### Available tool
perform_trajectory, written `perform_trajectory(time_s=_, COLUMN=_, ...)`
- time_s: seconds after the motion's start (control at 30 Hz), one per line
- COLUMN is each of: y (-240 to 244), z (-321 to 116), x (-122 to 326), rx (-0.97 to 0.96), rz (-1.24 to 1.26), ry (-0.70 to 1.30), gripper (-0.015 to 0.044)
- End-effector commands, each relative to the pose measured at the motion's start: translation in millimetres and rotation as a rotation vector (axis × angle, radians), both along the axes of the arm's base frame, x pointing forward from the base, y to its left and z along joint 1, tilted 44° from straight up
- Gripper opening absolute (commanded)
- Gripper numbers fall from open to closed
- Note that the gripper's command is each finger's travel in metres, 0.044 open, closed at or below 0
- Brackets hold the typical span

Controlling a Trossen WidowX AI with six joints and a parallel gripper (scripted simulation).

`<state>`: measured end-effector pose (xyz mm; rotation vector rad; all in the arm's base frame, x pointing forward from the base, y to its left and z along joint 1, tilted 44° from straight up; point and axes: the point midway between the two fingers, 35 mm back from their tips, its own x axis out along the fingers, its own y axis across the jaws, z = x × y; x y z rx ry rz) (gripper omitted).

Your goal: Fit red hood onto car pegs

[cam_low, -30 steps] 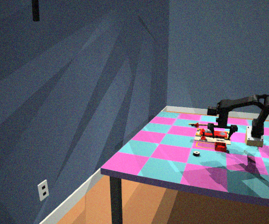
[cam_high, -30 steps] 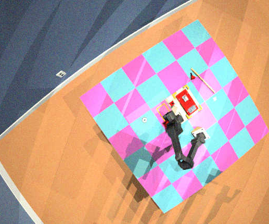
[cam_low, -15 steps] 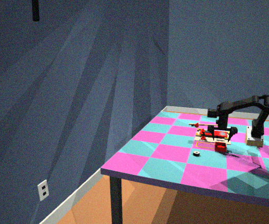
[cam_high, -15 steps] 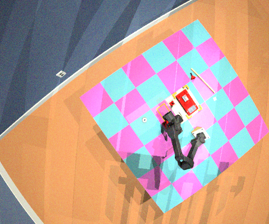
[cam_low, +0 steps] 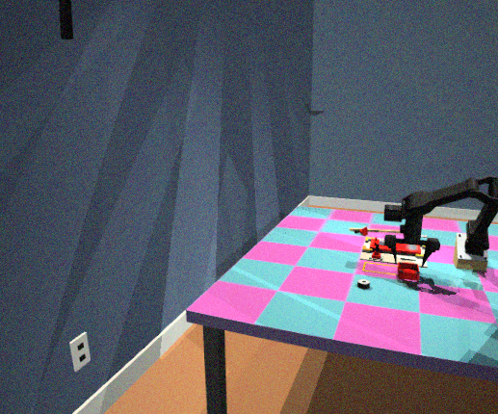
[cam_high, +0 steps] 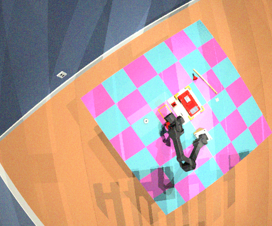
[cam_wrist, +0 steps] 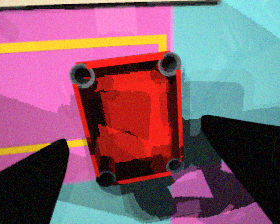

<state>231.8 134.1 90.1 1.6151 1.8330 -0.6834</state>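
Exterior view, left: a small round disc [cam_high: 145, 121] [cam_low: 363, 284] sits on the checkered table [cam_high: 132, 103] [cam_low: 305, 284].
Chassis: rests in the jig [cam_high: 180, 111] [cam_low: 382, 257], beyond the disc.
Hood: red, on the table [cam_wrist: 217, 30], nearer than the jig [cam_wrist: 107, 4]; looks hollow side up, I think [cam_high: 167, 125] [cam_low: 407, 271] [cam_wrist: 134, 117].
Gripper [cam_high: 172, 126] [cam_low: 409, 263] [cam_wrist: 136, 133]: fingers wide open above the hood, holding nothing.
Right: pale arm base [cam_high: 209, 136] [cam_low: 462, 250].
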Motion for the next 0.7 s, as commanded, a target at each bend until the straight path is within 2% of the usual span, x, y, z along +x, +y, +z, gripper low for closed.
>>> perform_trajectory(time_s=0.0, y=1.4, z=-0.8, x=0.0, rx=0.004, rz=-0.006, ry=0.002, gripper=0.0440)
perform_trajectory(time_s=0.67, y=8.1, z=-7.9, x=-0.7, rx=0.004, rz=-0.006, ry=0.002, gripper=0.0440)
